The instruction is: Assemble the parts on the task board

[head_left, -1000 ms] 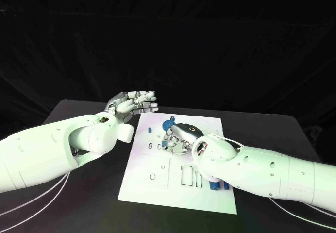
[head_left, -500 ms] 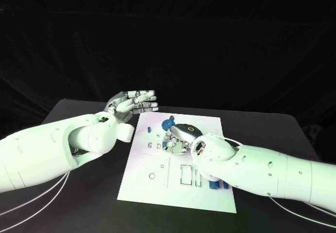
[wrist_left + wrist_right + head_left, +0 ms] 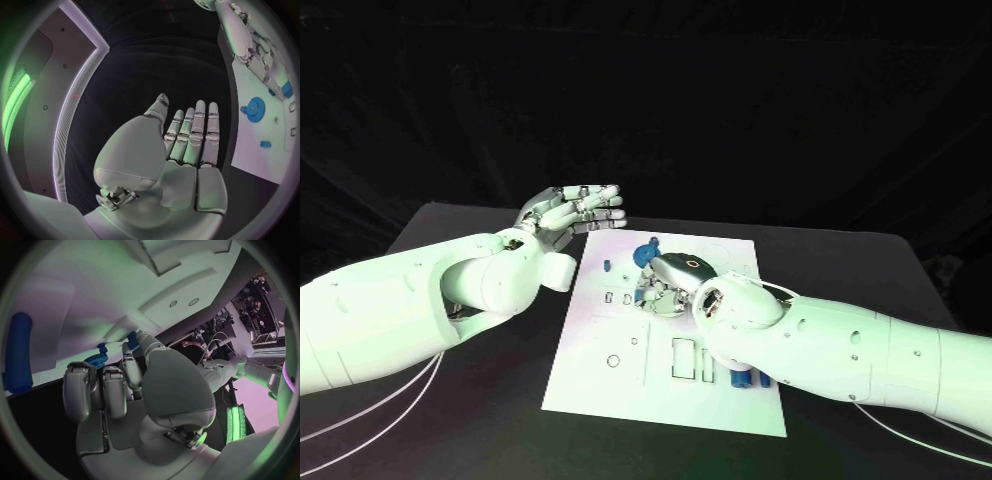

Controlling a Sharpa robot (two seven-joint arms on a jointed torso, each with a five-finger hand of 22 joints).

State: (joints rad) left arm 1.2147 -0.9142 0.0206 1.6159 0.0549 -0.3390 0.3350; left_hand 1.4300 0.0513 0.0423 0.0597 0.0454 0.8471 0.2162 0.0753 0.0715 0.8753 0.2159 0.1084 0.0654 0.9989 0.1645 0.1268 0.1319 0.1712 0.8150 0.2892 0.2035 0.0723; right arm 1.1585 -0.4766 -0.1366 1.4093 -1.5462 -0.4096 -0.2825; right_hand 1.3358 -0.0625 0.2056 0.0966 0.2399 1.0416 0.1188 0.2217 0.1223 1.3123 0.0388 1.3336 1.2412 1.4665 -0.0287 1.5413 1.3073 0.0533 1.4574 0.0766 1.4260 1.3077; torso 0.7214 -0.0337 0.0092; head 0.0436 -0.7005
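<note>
The white task board lies in the middle of the table. My right hand is down on the board's middle, fingers curled in. A small blue part shows at its fingertips, also visible as a blue part in the left wrist view, and it looks pinched. A blue gear stands on the board just beyond that hand. My left hand hangs raised over the board's far left corner, flat and holding nothing, with straight fingers.
A tiny blue piece lies on the board left of the gear. Two blue parts stand at the board's right edge beside my right forearm. A blue peg shows in the right wrist view. Black table surrounds the board.
My right hand's fingers have shifted very slightly on the board. The left hand has stayed where it was.
</note>
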